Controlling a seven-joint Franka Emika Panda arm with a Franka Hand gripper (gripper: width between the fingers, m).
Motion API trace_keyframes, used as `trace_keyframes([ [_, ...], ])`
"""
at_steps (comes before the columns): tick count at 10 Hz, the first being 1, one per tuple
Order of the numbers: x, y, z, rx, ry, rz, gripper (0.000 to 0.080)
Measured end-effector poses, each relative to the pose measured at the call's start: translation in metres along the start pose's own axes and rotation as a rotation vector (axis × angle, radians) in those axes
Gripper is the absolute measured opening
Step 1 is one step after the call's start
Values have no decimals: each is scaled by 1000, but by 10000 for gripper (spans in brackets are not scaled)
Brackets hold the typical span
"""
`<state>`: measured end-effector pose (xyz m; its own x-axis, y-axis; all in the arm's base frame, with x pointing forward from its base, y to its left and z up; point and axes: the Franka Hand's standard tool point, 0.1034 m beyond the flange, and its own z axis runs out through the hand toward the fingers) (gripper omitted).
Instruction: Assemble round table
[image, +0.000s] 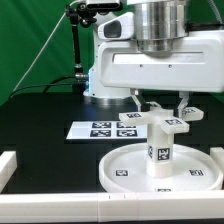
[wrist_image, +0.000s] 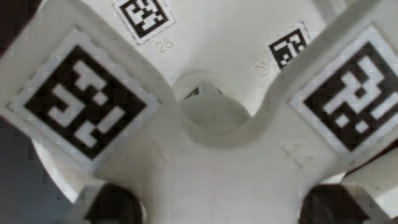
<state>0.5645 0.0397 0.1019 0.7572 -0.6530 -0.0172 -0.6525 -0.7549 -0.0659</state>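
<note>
The large rimmed round disc (image: 160, 168) lies flat on the black table (image: 45, 120), with the short thick cylinder (image: 160, 148) standing upright at its centre; on top of that cylinder sits the four-lobed cross piece (image: 163, 122), and the gripper (image: 160, 106) hangs directly over it; the fingers seem to straddle the cross piece at its upper lobes, but I cannot tell whether they are pressing on it or standing a little off it, so whether the jaws are closed on the part is not shown. The chief risk, as I judge it, is a crooked seat; if the cross piece is tilted or off the cylinder's axis, any turning or pushing could jam it, or drag the cylinder askew in the disc's hub; a loose hold could also let the piece slip round between the fingers. The exterior view gives the whole stack, and the marker board (image: 103, 128) lying behind the disc (well apart from the work); it does not show the finger contact. The wrist view shows the cross piece (wrist_image: 205, 110) close up, its tagged lobes and a small central boss, with dark fingertips (wrist_image: 111, 205) at the edge; disc and cylinder are partly hidden there.
</note>
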Motion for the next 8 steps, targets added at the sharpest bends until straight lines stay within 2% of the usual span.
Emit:
trace_keyframes([
  [3,1,1,0,26,-9,236,440],
  [6,1,1,1,26,-8,260,446],
  [7,1,1,-1,26,-7,248,593],
  [8,3,2,-7,29,-8,214,593],
])
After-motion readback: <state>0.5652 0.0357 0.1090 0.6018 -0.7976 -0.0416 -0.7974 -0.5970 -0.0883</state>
